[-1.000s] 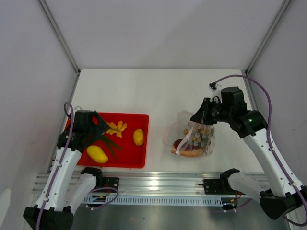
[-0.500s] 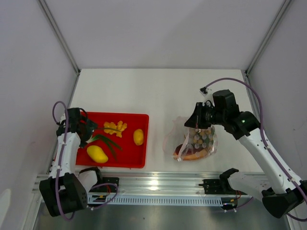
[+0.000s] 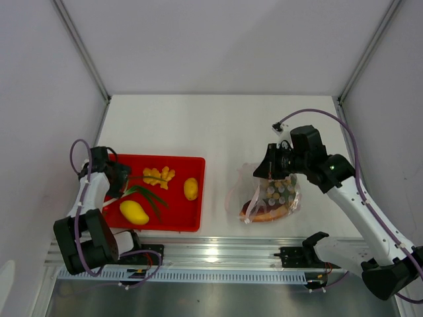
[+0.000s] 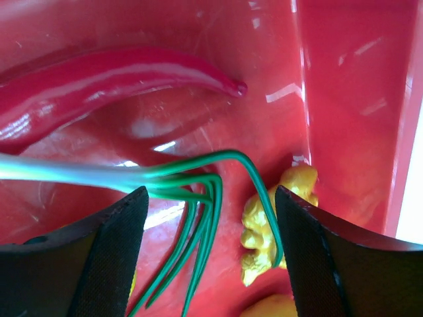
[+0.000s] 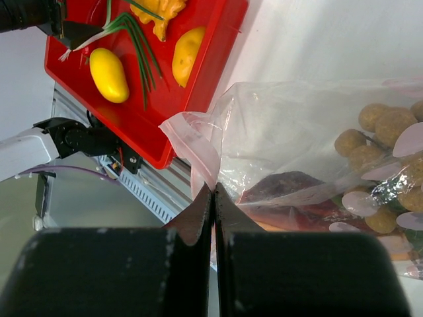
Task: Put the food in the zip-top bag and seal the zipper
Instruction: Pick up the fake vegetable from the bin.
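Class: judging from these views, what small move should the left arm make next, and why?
Probably close the left gripper. Its jaws are open and straddle the stalks lying on the tray, while the right gripper pinches the bag by its edge, seemingly ready to receive them.

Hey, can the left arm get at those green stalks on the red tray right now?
Probably yes. The left gripper is open right over the green stalks in the red tray, its fingers either side of the leaves. Nothing covers them; the red chili lies beside them, apart.
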